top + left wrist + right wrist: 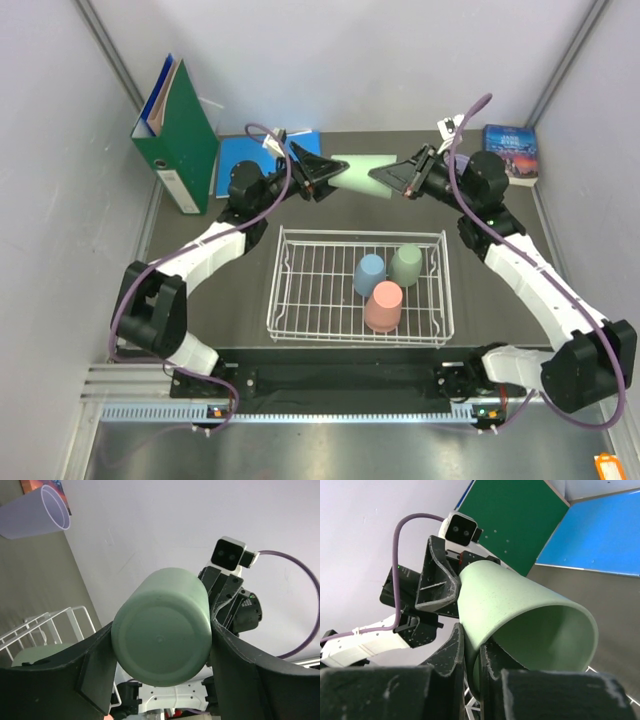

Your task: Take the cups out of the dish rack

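Both arms reach past the far side of the dish rack (pixel 275 300), elbows bent, wrists turned to face each other above the table behind it. Between them a pale green cup (pixel 360 173) hangs sideways in the air. The left gripper (pixel 320 178) clamps the closed bottom end, one finger against each side of the wall. The right gripper (pixel 395 180) pinches the rim, one finger inside the mouth and one outside, pressed tight on the thin wall.

Inside the rack, in its right half, three cups stand upside down close together: a blue cup (pixel 369 272), a sage green cup (pixel 406 264) and, nearest the front, a salmon pink cup (pixel 384 305). Beyond the rack's far right corner a lavender cup (pixel 30 515) sits on the table, its open mouth showing, near a book (pixel 510 150). Beyond the far left corner a green binder (pixel 180 150) stands beside a blue folder (pixel 240 155).
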Available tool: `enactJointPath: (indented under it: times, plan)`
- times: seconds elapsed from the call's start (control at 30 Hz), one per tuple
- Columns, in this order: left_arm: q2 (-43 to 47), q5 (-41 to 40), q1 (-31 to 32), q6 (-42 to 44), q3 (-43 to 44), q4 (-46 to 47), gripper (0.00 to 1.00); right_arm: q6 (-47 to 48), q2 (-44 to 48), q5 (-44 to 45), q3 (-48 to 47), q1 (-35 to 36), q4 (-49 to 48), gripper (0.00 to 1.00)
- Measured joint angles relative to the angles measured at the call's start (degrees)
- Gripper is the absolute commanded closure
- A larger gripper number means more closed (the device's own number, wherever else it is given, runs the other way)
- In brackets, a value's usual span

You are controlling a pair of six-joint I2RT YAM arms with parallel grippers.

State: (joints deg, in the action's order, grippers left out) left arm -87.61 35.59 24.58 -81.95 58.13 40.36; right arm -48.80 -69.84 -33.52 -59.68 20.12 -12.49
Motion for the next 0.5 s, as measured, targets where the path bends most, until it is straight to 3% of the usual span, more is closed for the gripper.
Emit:
enactJointPath:
  times: [0.03,0.1,0.3,0.37,0.5]
  plan:
    - [0.00,0.24,0.00,0.00,0.13,-0.17,0.22,-0.07,0.50,0.26,0.00,0.04,0.44,1.00]
    - [0.42,0.13,0.28,2.12,1.75,-3.91,0.02,0.66,1.64,1.53,-0.26,0.13,2.69,1.00]
    - [1.25,-11.78,0.98,17.68,11.76,-33.75,0.06,11.80,-1.18,17.25,-15.08,0.72,23.12,1.00]
    - [1.18,-18.47,0.94,21.92,16.00,-44.15,0.12,14.40,-7.19,25.90,-26.49,0.70,32.81,1.00]
    - [-1.22,-29.51,0.85,26.71,23.12,-61.09,0.14,15.80,-21.22,40.70,-44.98,0.59,44.24,1.00]
